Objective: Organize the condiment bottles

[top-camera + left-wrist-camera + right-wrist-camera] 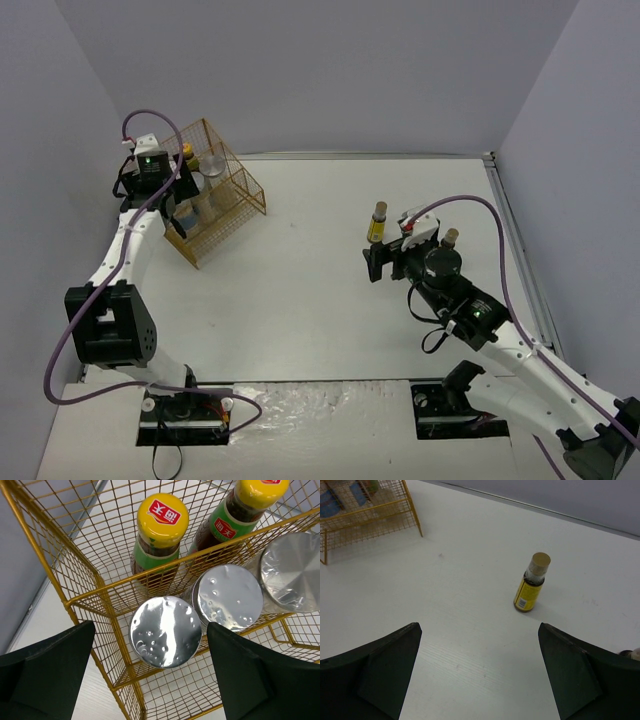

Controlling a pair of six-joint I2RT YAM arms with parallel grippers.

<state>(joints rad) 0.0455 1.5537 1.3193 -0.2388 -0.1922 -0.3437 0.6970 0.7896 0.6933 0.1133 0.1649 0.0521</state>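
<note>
The left wrist view best shows what the gold wire rack (85,600) holds. Two slim dark bottles with yellow caps and green labels (161,535) stand upright in its farther compartment. Three squat jars with silver lids (230,597) stand in a row in the nearer one. The left gripper (150,645) is spread wide and grasps nothing. The leftmost jar (165,631) lies below and between its black fingers (45,670), clear of both.

The overhead view places the rack at the far left corner of the white table (300,320), with the left arm over it. The jars cannot be told apart there.

That view also shows a slim bottle with a tan cap and yellow label (378,225), upright right of the table's centre. It stands just beyond the right gripper (383,262). A second tan-capped bottle (449,238) stands beside the right wrist, toward the right edge.

In the right wrist view the right gripper is spread wide and empty. The yellow-labelled bottle stands ahead of it, nearer its right finger and apart from both.
</note>
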